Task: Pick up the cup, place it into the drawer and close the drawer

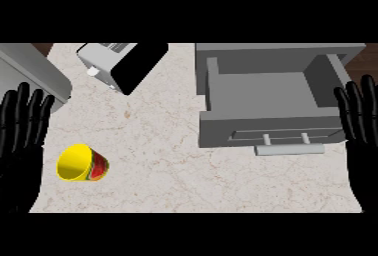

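A yellow cup (81,163) with a red and green pattern stands upright on the marble counter at the lower left, its mouth facing up. The grey drawer (269,131) stands pulled open at the upper right, nothing inside it, its handle (289,149) toward me. My left hand (22,130) rests open at the left edge, fingers up, just left of the cup and not touching it. At the right edge my right hand (362,120) rests open, fingers up, beside the drawer's right wall.
A toaster (111,57) with a black side stands at the back left. A grey appliance edge (33,70) shows at the far left. Marble counter (184,180) stretches between the cup and the drawer.
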{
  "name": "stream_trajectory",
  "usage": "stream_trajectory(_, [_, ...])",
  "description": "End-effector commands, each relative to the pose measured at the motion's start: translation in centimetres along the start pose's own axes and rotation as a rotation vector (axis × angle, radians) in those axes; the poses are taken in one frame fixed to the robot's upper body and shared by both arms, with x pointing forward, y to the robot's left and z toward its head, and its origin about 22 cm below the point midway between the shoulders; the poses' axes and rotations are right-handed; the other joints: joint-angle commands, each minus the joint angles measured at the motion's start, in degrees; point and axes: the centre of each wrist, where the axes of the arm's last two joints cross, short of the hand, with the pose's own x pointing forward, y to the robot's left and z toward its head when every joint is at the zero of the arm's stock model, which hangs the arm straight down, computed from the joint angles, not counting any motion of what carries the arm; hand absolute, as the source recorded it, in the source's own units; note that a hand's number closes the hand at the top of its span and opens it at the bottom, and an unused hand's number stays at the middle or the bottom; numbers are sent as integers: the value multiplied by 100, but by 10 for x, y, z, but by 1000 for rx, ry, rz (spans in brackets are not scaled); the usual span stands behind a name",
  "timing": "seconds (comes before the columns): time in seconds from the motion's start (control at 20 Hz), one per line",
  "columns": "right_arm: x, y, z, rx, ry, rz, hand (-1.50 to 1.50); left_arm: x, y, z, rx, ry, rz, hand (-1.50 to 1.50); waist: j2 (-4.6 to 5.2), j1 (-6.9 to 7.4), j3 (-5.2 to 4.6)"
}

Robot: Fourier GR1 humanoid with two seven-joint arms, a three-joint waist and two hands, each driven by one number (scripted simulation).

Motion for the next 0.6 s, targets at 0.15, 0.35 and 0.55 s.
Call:
stream_trajectory(0.15, [4,-4,3,2,54,-22,-150,4,32,-5,-362,-98,204,-150,-35,205,-8])
stream_trajectory(0.35, [-7,18,5,76,122,-138,-150,-23,33,8,-522,37,440,-150,-6,218,-9])
stream_trajectory(0.55, [-6,-1,1,65,130,-118,-150,-9,77,10,-566,54,486,-150,-32,246,8])
